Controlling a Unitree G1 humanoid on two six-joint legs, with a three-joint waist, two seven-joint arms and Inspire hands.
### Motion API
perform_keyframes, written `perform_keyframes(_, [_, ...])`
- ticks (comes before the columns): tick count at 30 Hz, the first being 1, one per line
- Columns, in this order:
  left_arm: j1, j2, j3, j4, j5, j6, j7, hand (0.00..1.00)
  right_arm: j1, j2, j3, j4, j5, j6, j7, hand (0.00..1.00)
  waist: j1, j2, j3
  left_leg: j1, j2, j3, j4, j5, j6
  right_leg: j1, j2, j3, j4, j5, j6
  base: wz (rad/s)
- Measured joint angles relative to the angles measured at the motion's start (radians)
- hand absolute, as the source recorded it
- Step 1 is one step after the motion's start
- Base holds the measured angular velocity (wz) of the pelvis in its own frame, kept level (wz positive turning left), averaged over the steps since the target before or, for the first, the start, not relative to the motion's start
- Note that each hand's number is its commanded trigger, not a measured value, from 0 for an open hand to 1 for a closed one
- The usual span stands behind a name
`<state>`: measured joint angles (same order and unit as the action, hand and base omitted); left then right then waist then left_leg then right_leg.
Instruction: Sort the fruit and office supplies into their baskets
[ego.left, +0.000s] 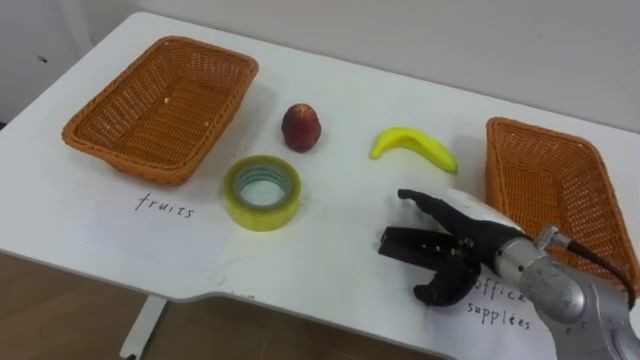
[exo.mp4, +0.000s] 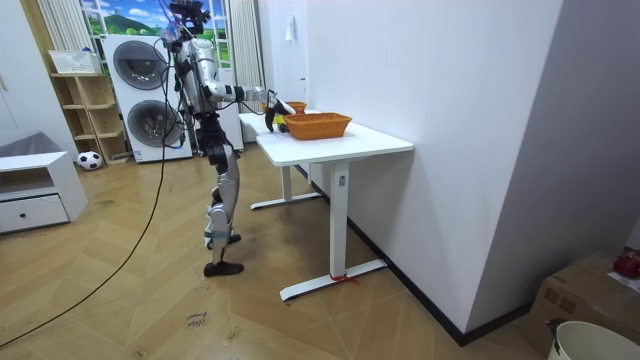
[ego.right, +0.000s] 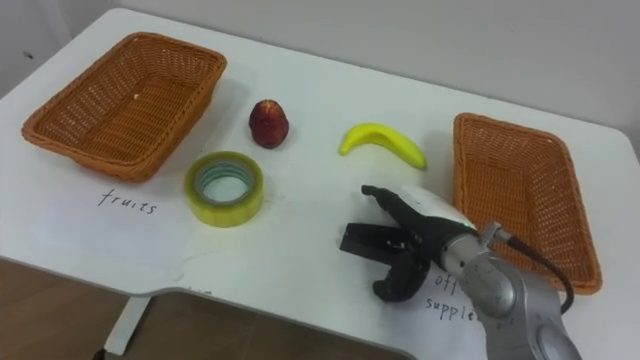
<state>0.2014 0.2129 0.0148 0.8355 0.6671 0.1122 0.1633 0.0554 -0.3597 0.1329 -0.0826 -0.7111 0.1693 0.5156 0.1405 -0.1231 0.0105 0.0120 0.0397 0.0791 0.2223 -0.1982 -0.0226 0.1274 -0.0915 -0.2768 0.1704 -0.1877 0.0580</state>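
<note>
My right robot hand (ego.left: 455, 250), fingers spread and empty, hovers near the tabletop's (ego.left: 350, 225) front edge, beside the right basket (ego.left: 560, 185). The banana (ego.left: 415, 146) lies just beyond its fingertips, toward the far edge, with its long axis running left to right. The tape roll (ego.left: 262, 192) sits well to the left. I judge the banana the nearer reach.

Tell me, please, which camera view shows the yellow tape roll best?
The left eye view: the yellow tape roll lies flat on the table, whole, near the middle. The right eye view shows it equally whole, further left. In the room view it is too distant to make out.
</note>
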Motion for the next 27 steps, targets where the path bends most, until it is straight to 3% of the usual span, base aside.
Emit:
perform_keyframes(10, [0.0,0.0,0.0,-0.032,0.002,0.022,0.0,0.0,-0.005,0.024,0.001,-0.002,-0.033,0.051,0.051,0.0,-0.004,-0.006,0.0003,0.014,0.0,-0.001,-0.003,0.0,0.0,0.014,0.0,-0.001,0.0,0.0,0.0,0.0])
perform_keyframes(15, [-0.001,0.0,0.0,-0.032,0.002,0.032,0.0,0.0,-0.004,0.037,0.001,-0.004,-0.045,0.073,0.077,0.0,-0.005,-0.011,-0.0033,0.015,0.0,-0.001,-0.001,0.0,0.0,0.017,0.0,0.0,0.001,0.0,0.0,0.0])
perform_keyframes(27, [-0.001,-0.004,0.0,-0.033,0.002,0.032,0.0,0.0,0.0,0.039,0.003,0.003,-0.045,0.073,0.096,0.0,-0.001,-0.014,-0.0029,0.015,0.0,0.0,0.0,0.0,0.0,0.014,0.0,0.0,0.001,0.001,-0.001,0.0])
